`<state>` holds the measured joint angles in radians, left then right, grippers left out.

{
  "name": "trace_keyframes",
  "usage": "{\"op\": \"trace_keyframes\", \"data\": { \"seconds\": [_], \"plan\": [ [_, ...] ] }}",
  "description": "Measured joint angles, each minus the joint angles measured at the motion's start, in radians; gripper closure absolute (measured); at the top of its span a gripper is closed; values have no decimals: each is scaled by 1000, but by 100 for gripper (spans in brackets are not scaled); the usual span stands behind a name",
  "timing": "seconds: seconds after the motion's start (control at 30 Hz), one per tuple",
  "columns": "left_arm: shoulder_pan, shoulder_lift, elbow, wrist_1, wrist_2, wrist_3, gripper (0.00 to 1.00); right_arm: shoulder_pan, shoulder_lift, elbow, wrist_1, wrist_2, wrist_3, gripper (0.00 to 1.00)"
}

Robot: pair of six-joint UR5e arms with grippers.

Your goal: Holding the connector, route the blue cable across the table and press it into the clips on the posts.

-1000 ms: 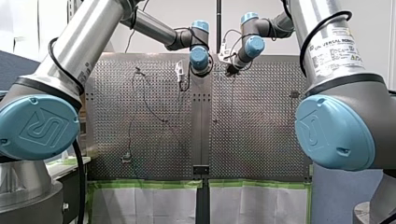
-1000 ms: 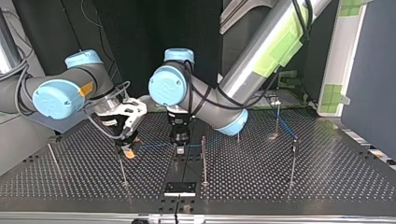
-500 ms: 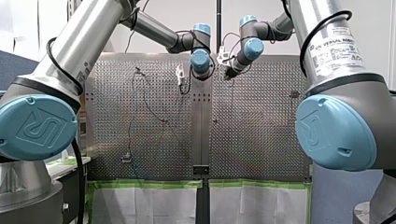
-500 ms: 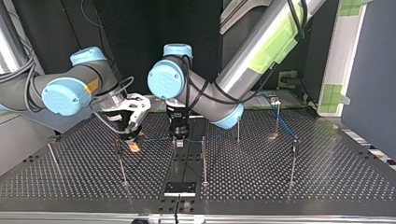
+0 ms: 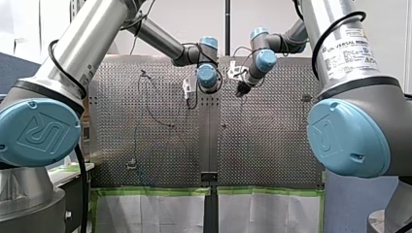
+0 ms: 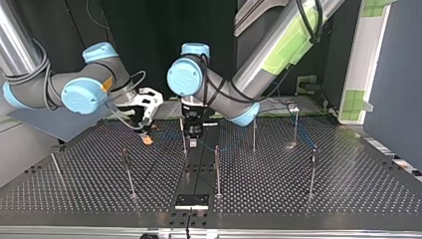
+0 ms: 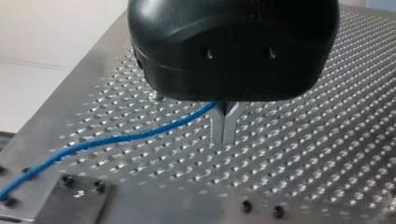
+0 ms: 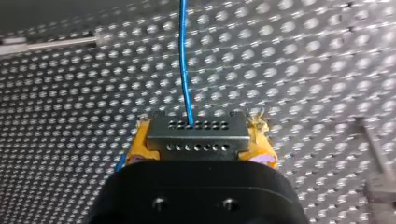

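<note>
Nearest the front view's camera stand the two shoulder joints with pale blue caps, each embossed with a logo too soft to read. On my right arm's silver tube just above is a white label [image 5: 348, 50] reading "UNIVERSAL ROBOTS" over small print and a code block that cannot be read. In the top view, a black plate [image 6: 191, 201] lies at the near edge of the perforated table [image 6: 348, 194], and behind it thin upright posts [image 6: 217, 172] stand well apart across the surface. Further back, my right gripper [image 6: 147, 138] hangs at the view's left. Its wrist view shows yellow pads [image 8: 139, 143] clamped on the two ends of the connector [image 8: 197, 134], a grey metal block with two rows of small holes and no writing. The blue cable [image 8: 184, 60] leaves the connector's middle and runs straight ahead over the table. Near the table's middle, just beside a post, my left gripper [image 7: 225, 127], black with metal fingers, is closed to a narrow slit. The cable meets the base of the fingers and trails off to one side over the holes. Toward the top view's right, the cable shows again as a slanted line between two posts. Furthest back, green tape [image 6: 288, 47] wraps my left arm.
</note>
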<state>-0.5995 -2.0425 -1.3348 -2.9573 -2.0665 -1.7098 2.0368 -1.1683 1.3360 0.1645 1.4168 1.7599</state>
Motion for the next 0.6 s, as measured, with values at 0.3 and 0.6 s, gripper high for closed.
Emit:
{"op": "trace_keyframes", "data": {
  "seconds": [0.3,0.6],
  "plan": [
    [6,-24,-80,80,42,-7,100,-1,0,74,-60,0,18,100],
    [-3,-88,-151,151,47,-16,100,-1,1,155,-141,1,51,100]
  ]
}}
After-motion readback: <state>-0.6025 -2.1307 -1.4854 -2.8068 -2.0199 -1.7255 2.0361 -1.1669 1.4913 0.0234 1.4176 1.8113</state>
